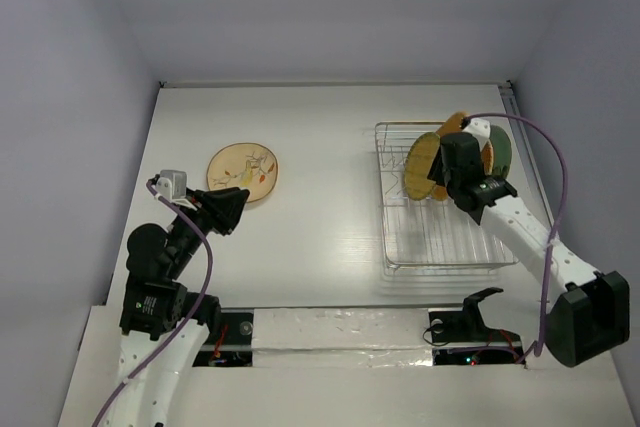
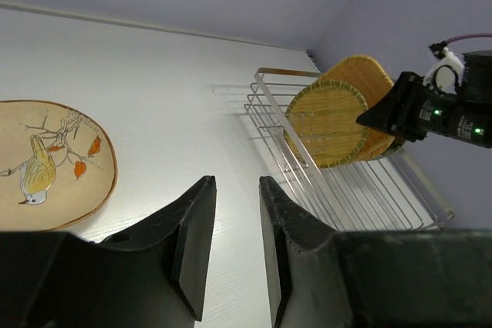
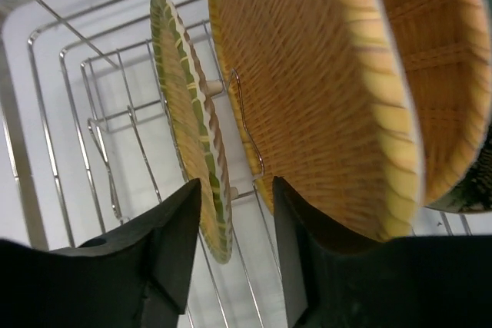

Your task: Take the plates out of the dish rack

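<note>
Woven green-striped plate (image 3: 192, 136) stands edge-on between the right fingers (image 3: 173, 232).

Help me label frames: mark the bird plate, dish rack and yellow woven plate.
bird plate (image 1: 243, 169), top view, centre of its face.
dish rack (image 1: 440, 237), top view, bare wire floor.
yellow woven plate (image 1: 420, 167), top view, its face.

Rectangular silver wire dish rack (image 2: 280, 120): bare metal, bright and smooth.
Yellow round woven plate (image 3: 307, 97), green-striped round woven plate (image 3: 192, 136): coarse basketweave, matt.
Cream round plate with bird drawing (image 2: 54, 163): smooth, slight sheen.
White table (image 1: 320, 147): matt.
Black left pincer (image 2: 237, 186): matt plastic.
</note>
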You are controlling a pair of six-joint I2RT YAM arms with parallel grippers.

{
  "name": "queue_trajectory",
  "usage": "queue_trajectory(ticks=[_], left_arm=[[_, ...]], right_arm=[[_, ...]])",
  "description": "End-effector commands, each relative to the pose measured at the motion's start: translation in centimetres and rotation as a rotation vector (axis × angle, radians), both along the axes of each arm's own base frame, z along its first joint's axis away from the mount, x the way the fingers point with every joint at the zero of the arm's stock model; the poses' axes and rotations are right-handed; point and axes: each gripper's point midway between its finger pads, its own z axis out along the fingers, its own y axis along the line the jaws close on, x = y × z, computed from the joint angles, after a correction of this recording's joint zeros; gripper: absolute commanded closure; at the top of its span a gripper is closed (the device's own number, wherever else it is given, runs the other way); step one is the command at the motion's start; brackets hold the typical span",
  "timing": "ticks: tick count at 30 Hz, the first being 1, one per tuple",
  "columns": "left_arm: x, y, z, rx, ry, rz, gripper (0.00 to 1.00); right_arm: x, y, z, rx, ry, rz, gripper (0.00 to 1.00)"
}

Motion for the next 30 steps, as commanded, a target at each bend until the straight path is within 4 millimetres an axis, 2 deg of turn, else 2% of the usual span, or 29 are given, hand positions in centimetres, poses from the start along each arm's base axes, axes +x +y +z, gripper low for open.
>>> queue_trajectory(ticks=[1, 4, 6, 8, 9, 12, 17, 18, 21, 22, 24, 27, 28, 30], left_arm=[[0.1, -0.2, 1.0, 0.001, -0.037, -0.012, 0.73], [0.3, -0.1, 1.0, 0.000, -0.036, -0.009, 0.73], [0.2, -0.2, 1.0, 0.000, -0.039, -0.016, 0.73], [0.1, -0.2, 1.0, 0.000, -0.041, -0.016, 0.73], [0.1, -0.2, 1.1, 0.000, -0.042, -0.017, 0.73], [0.0, -0.2, 1.2, 0.000, -0.049, -0.020, 0.73], [-0.1, -0.3, 1.2, -0.003, -0.052, -0.025, 0.73], [-0.1, -0.3, 1.3, -0.002, -0.056, -0.025, 0.73], [-0.2, -0.3, 1.2, -0.003, -0.055, -0.025, 0.73], [-0.2, -0.3, 1.3, -0.004, -0.057, -0.026, 0.73], [-0.2, -0.3, 1.3, -0.004, -0.057, -0.025, 0.73], [-0.2, -0.2, 1.3, -0.005, -0.057, -0.023, 0.73], [-0.2, -0.3, 1.3, -0.005, -0.057, -0.025, 0.73], [-0.2, -0.3, 1.3, -0.004, -0.058, -0.026, 0.73]], right_arm=[[2.4, 0.7, 1.1, 0.012, -0.052, 0.021, 0.54], [3.1, 1.0, 1.5, 0.006, -0.062, 0.034, 0.59], [3.4, 0.9, 1.5, -0.006, -0.057, 0.031, 0.72], [3.7, 0.8, 1.8, -0.021, -0.051, 0.027, 0.79], [3.7, 0.8, 2.1, -0.025, -0.055, 0.028, 0.87], [3.7, 0.5, 3.5, -0.038, -0.077, 0.024, 0.96], [3.3, 0.1, 7.3, -0.054, -0.125, 0.031, 1.00], [3.3, 0.1, 9.2, -0.045, -0.163, 0.033, 1.00], [2.9, -0.1, 11.5, -0.048, -0.197, 0.040, 1.00], [2.9, -0.1, 13.1, -0.043, -0.223, 0.041, 1.00], [2.4, 0.0, 14.4, -0.041, -0.241, 0.048, 1.00], [1.4, 1.9, 17.1, -0.002, -0.302, 0.116, 1.00], [1.1, 2.6, 17.5, 0.014, -0.314, 0.135, 1.00], [0.6, 5.6, 17.5, 0.037, -0.317, 0.216, 1.00]])
